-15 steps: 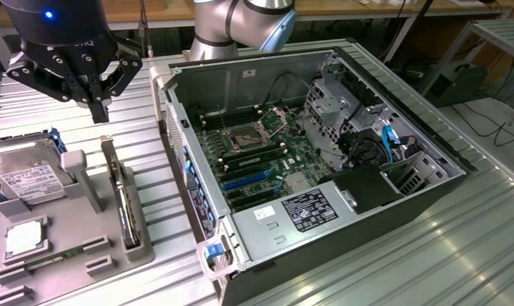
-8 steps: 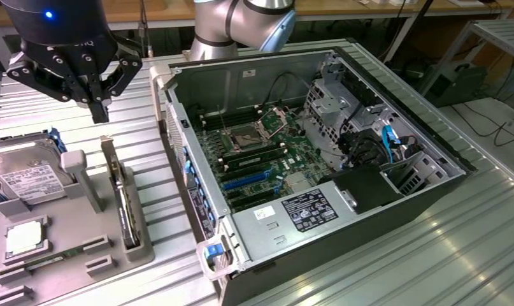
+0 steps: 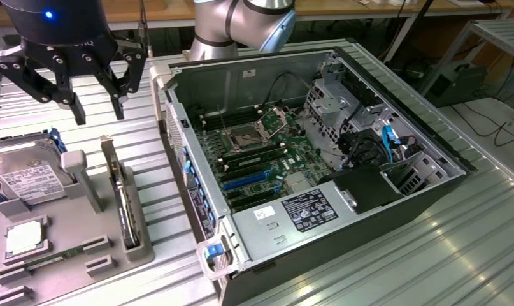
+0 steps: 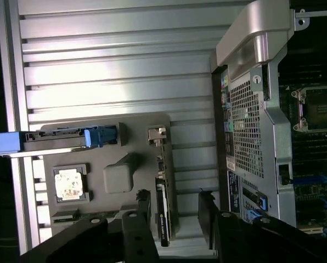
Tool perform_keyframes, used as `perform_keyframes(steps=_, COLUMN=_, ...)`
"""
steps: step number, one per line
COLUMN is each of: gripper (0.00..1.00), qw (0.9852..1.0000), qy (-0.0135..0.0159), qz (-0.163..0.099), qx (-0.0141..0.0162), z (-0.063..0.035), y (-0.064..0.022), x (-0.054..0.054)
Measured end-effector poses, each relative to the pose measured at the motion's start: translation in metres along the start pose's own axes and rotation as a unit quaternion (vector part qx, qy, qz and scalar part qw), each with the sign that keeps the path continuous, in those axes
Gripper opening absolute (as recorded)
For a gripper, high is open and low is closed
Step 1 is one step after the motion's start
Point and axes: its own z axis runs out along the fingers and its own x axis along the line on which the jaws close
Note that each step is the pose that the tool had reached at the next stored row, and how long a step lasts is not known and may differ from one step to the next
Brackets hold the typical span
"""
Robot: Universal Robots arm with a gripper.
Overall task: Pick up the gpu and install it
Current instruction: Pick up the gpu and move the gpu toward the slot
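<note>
While I hover the gripper with its fingers spread and empty, the gpu stands on edge in the grey holder below. Its long axis runs near-to-far, beside the open computer case on the exterior view's left, and the wrist view shows it lined up between my fingers.

We record, at the exterior view's upper left, gripper black with blue light; gpu black-faced, silver bracket; holder grey; hard drive silver, white label; motherboard green, blue slots; table silver, ribbed.
</note>
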Motion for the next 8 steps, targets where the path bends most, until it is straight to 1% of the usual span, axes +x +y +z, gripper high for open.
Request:
perform_keyframes(steps=1, gripper=0.48, qw=1.0000, qy=0.0000, qz=0.000, qx=0.0000, z=0.0000, y=0.0000, x=0.0000)
perform_keyframes(steps=2, gripper=0.60, qw=1.0000, qy=0.0000, qz=0.000, qx=0.0000, z=0.0000, y=0.0000, x=0.0000)
perform_keyframes(steps=3, gripper=0.60, qw=1.0000, qy=0.0000, qz=0.000, qx=0.0000, z=0.0000, y=0.0000, x=0.0000)
perform_keyframes(steps=4, gripper=0.66, qw=1.0000, qy=0.0000, qz=0.000, qx=0.0000, z=0.0000, y=0.0000, x=0.0000)
perform_keyframes(steps=6, gripper=0.66, qw=1.0000, qy=0.0001, qz=-0.004, qx=-0.0002, z=0.0001, y=-0.0002, x=0.0000)
perform_keyframes(steps=8, gripper=0.66, qw=0.9999, qy=0.0006, qz=-0.013, qx=-0.0003, z=0.0000, y=-0.0007, x=0.0001)
